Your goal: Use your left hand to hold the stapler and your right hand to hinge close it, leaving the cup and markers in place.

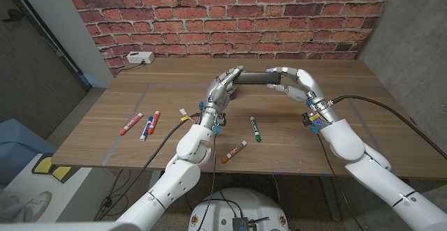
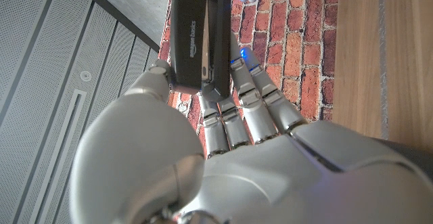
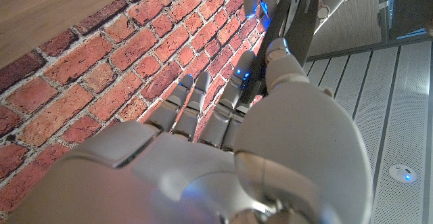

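- Both robot hands meet on the stapler in the head view, lifted above the table just in front of the brick wall. My left robot hand grips its left end, and my right robot hand holds the other end, fingers wrapped over it. Five markers lie nearer me than the stapler, well apart from it. I can't find a cup.
- Left wrist view: the fingers clamp the black stapler, which looks partly hinged open.
- Right wrist view: fingertips press the stapler; its two leaves look apart.
- I judge that I'm mid-closing. Next, I'd squeeze the leaves together while the left holds steady.
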